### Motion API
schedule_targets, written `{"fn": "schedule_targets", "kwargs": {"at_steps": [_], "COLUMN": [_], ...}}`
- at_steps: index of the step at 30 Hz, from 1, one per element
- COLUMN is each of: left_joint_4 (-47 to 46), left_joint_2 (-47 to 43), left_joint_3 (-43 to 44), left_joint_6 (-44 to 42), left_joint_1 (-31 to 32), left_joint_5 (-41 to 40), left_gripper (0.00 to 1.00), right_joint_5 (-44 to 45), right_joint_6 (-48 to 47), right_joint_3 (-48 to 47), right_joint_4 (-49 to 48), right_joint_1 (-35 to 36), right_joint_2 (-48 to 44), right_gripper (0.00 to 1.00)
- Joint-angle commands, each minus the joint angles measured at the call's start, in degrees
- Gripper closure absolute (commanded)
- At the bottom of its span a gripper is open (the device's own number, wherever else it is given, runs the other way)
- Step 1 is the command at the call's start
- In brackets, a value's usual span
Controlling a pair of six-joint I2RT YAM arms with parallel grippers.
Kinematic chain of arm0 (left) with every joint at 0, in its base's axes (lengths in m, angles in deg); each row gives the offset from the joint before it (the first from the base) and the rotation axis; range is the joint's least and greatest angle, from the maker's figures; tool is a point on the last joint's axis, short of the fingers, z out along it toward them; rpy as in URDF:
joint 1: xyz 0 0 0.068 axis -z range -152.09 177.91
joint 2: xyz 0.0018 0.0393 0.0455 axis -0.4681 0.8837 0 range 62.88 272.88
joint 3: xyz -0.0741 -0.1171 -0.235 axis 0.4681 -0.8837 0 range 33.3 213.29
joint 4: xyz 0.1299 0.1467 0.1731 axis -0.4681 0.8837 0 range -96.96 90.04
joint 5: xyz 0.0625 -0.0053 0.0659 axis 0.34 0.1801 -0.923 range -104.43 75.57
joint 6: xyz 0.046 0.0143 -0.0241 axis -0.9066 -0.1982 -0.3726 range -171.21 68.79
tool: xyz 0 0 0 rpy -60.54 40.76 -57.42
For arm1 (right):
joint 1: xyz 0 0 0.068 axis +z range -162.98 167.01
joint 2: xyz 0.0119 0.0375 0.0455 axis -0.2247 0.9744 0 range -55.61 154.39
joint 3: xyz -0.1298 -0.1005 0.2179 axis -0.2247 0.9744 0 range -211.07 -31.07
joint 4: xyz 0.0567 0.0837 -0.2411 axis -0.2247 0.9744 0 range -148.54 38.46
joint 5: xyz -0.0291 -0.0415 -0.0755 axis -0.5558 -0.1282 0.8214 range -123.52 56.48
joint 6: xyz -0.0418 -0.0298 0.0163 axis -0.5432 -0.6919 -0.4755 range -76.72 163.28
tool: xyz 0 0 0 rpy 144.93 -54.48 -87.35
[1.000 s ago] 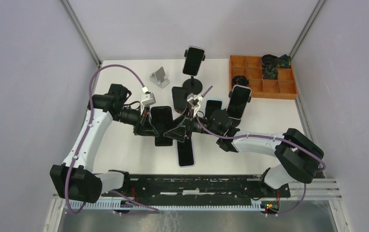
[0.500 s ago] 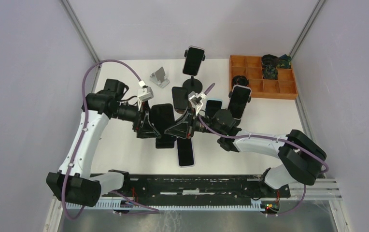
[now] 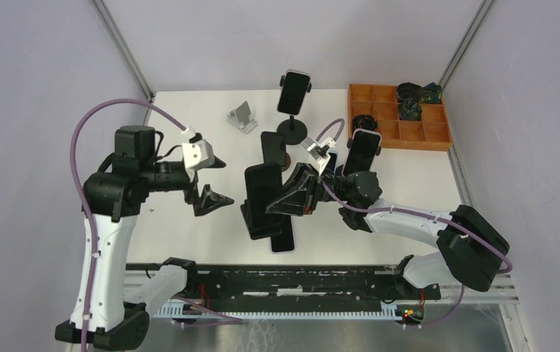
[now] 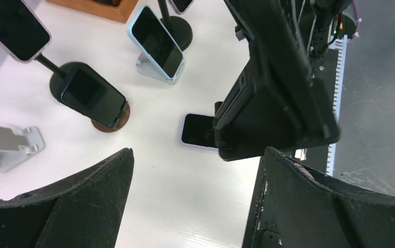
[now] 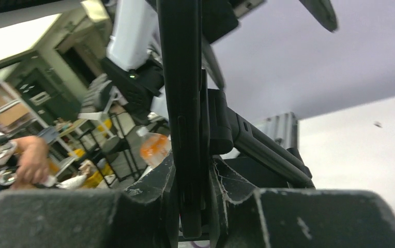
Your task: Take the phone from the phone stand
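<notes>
My right gripper (image 3: 292, 194) is shut on a black phone (image 3: 262, 189) and holds it above the table, screen up. In the right wrist view the phone (image 5: 185, 103) stands edge-on between the fingers (image 5: 149, 191). The black phone stand (image 5: 262, 150) still hangs on its back, and its arm runs off to the right. From the left wrist view, phone and stand (image 4: 273, 98) hang as one dark block ahead. My left gripper (image 3: 222, 181) is open and empty, left of the phone and apart from it, its fingers (image 4: 81, 196) spread wide.
A second phone (image 3: 283, 238) lies flat on the table under the held one. Four more phones on stands (image 3: 294, 92) (image 3: 273, 147) (image 3: 363, 154) stand behind. An empty silver stand (image 3: 242, 117) is at the back left, a wooden tray (image 3: 438, 139) at the back right.
My left gripper let go of the phone, opened wide and pulled back to the left. My right gripper closed on the phone and lifted it slightly to the right.
</notes>
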Motion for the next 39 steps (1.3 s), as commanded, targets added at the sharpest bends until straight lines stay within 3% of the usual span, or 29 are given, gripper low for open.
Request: {"fn": "schedule_targets", "kwargs": {"at_steps": [1, 9, 18, 32, 39], "left_joint_4": [-3.25, -4.82, 12.32, 12.50, 8.30], "left_joint_2": [-3.91, -3.76, -3.69, -4.44, -6.15], "left_joint_3": [-3.65, -2.55, -2.09, 2.60, 4.08], "left_joint_6": [-6.16, -7.81, -23.60, -23.51, -17.66], "left_joint_1": [0.12, 0.13, 0.13, 0.17, 0.20], "left_joint_5": [3.24, 5.31, 11.46, 9.56, 7.09], "left_gripper": [0.00, 0.05, 0.05, 0.05, 0.00], "right_joint_5": [-3.42, -3.33, -1.39, -1.87, -0.66], "right_joint_6": [13.78, 7.73, 4.06, -0.46, -4.76], "right_joint_3": [-1.47, -7.05, -14.09, -14.84, -12.54], "right_joint_4": [-25.87, -16.71, -10.13, -2.47, 3.04], "right_joint_1": [0.78, 6.28, 8.17, 8.97, 8.52], "right_joint_2": [0.60, 0.64, 3.97, 2.89, -1.83], "right_gripper": [1.00, 1.00, 1.00, 1.00, 1.00]}}
